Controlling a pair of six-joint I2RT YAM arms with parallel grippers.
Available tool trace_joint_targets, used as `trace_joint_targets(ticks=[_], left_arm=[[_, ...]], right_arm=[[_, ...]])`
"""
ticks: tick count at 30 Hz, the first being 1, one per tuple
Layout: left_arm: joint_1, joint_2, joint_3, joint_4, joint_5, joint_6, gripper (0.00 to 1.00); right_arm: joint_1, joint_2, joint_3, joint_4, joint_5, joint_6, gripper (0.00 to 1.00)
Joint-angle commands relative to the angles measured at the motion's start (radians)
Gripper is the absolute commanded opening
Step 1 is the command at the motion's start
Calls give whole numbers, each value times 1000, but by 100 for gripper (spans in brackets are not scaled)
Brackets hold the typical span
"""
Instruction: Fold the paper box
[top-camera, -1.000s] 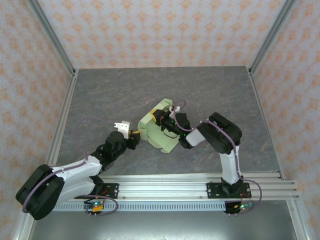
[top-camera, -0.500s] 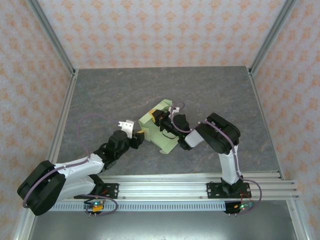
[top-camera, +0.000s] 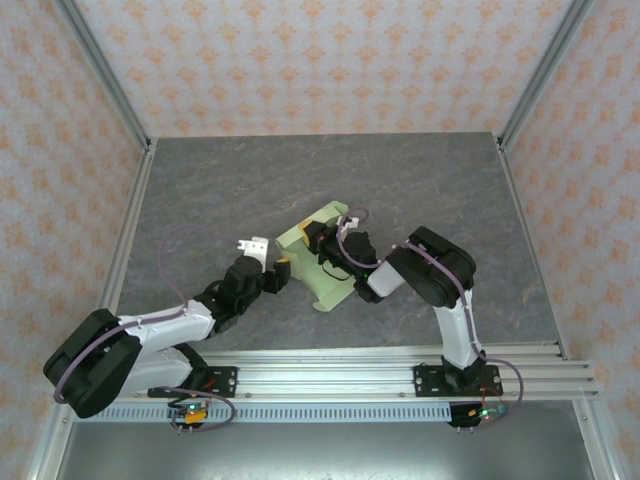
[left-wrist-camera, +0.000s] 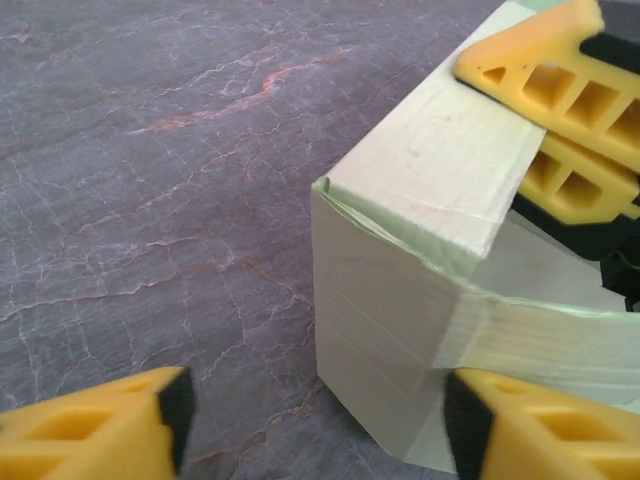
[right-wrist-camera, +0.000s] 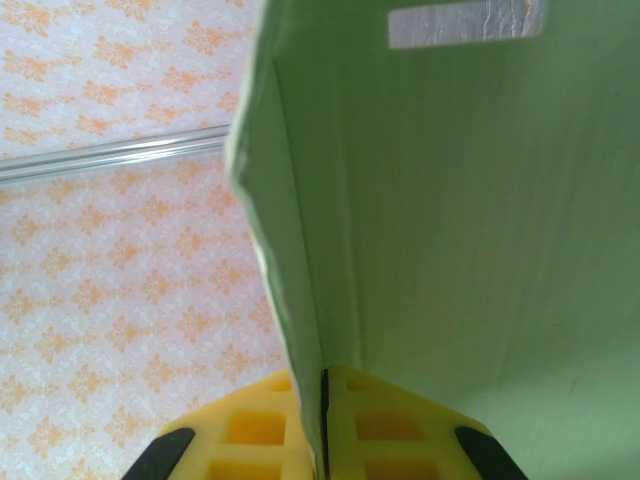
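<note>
The paper box (top-camera: 328, 272), pale green card and partly folded, lies mid-table between both arms. My right gripper (top-camera: 320, 243) reaches in from the right and is shut on one upright wall of the paper box (right-wrist-camera: 450, 200); in the right wrist view the card edge is pinched between the yellow fingers (right-wrist-camera: 260, 430). My left gripper (top-camera: 282, 270) sits at the box's left corner, open. In the left wrist view that corner of the paper box (left-wrist-camera: 400, 300) stands between and just ahead of the wide-apart fingertips (left-wrist-camera: 100, 430), and the right gripper's fingers (left-wrist-camera: 560, 110) grip the top edge.
The grey marbled table (top-camera: 250, 190) has free room to the left and behind the box. Patterned walls with metal posts (top-camera: 105, 90) close it in. An aluminium rail (top-camera: 400, 365) with the arm bases runs along the near edge.
My left gripper has opened and slid right, closer under the box's left corner. The box, still held by the right gripper, has shifted slightly and looks narrower from above.
</note>
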Motion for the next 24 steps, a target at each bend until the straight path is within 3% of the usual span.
trace_joint_targets(ticks=[1,11,14,17,24], left_arm=[[-1,-18,3,42,9,8,81],[-1,4,5,96,30,10,80],[-1,0,-9,154,127,24,83],[-2,-42,-37,149,152,20,99],[-4,-81,-41,97,102,13,98]], right_arm=[[25,16,-27,20,-25,23,9],[29,23,-22,25,-20,32,9],[30,28,-24,28,-21,44,9],[30,27,-28,27,-9,49,9],[34,26,8,9,-33,65,9]])
